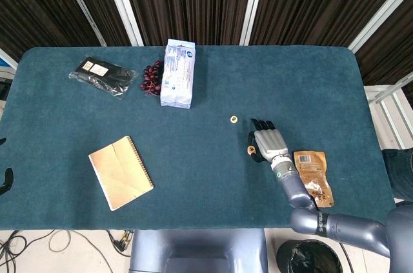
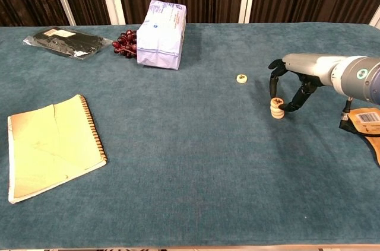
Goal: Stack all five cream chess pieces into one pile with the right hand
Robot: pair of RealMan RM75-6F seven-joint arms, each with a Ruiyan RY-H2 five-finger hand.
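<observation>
Right hand (image 2: 289, 88) fingers (image 2: 273, 86) arched over the cream chess piece stack (image 2: 276, 108), right of frame centre; grip or just touching, cannot tell. One loose cream piece (image 2: 241, 78) up-left of stack, apart. Brown pouch (image 1: 313, 177) at right edge of teal worktop (image 2: 196, 162). Left hand fingertips just in view at left edge.

The cream chess pieces are flat round discs with a dark mark on the top face. Some of them stand in a short upright pile (image 2: 276, 109) on the teal cloth, at the right side of the table; from above the pile (image 1: 250, 151) looks like one disc only. How many discs it holds is not clear. One single piece (image 2: 241, 78) lies flat apart from the pile, further back and to the left (image 1: 234, 119).
</observation>
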